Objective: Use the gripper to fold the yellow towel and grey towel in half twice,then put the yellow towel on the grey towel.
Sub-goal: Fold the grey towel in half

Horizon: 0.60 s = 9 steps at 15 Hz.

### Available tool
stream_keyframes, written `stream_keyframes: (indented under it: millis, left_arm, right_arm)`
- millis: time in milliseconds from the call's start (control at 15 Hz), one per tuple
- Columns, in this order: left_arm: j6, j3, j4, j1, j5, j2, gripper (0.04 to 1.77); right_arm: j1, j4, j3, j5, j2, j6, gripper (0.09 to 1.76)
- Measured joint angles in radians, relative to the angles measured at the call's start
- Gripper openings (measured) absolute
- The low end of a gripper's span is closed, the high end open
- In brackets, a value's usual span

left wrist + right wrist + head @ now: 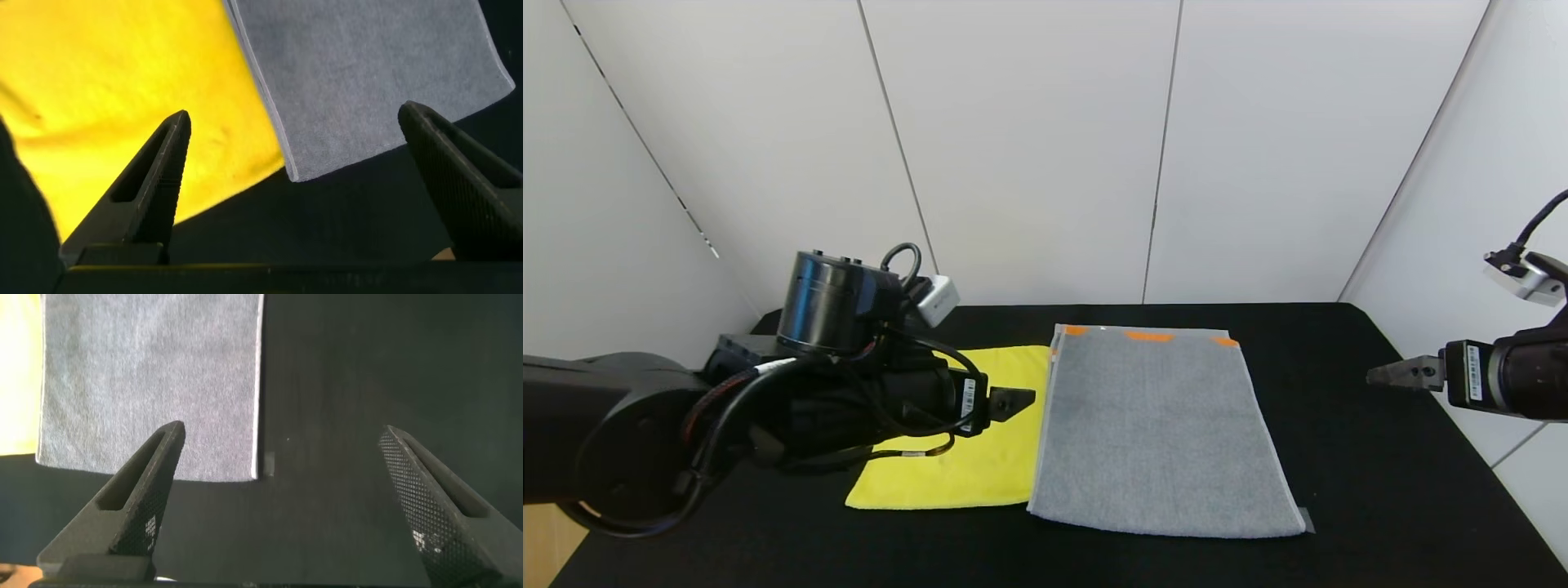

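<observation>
The left gripper (1013, 403), fingers spread apart and holding nothing, hovers on a level, outstretched arm above the yellow towel (980, 465). Just beyond its tips lies the grey towel (1160, 433), flat and touching the yellow one. The right gripper (1392, 375), also spread wide, hangs above the right side of the black table (1380, 506), well apart from both towels.

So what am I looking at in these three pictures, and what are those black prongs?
A two-armed robot. The wide picture comes from a camera on its head; the other two from cameras on its wrists, looking out past each gripper's jaws, which are the prongs.

On the black table lie a yellow towel and a larger grey towel, side by side.

The left gripper hangs over the yellow towel, jaws open. The right gripper waits off to the right, also open. Neither holds anything.
</observation>
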Motion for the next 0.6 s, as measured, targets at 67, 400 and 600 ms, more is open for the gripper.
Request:
stream_keyframes:
  millis: [67,400,600]
  left_arm:
    - [-0.013,0.0,-0.004,-0.006,-0.005,0.026,1.76]
    - [-0.029,-0.01,-0.034,-0.029,-0.011,0.152,1.76]
    - [-0.049,-0.009,-0.061,-0.034,-0.056,0.214,1.76]
  right_arm:
    - [-0.002,0.0,-0.016,0.006,0.025,0.0,1.71]
    - [-0.003,-0.001,-0.058,0.01,0.145,-0.003,1.71]
    - [-0.004,-0.001,-0.061,0.01,0.191,-0.004,1.71]
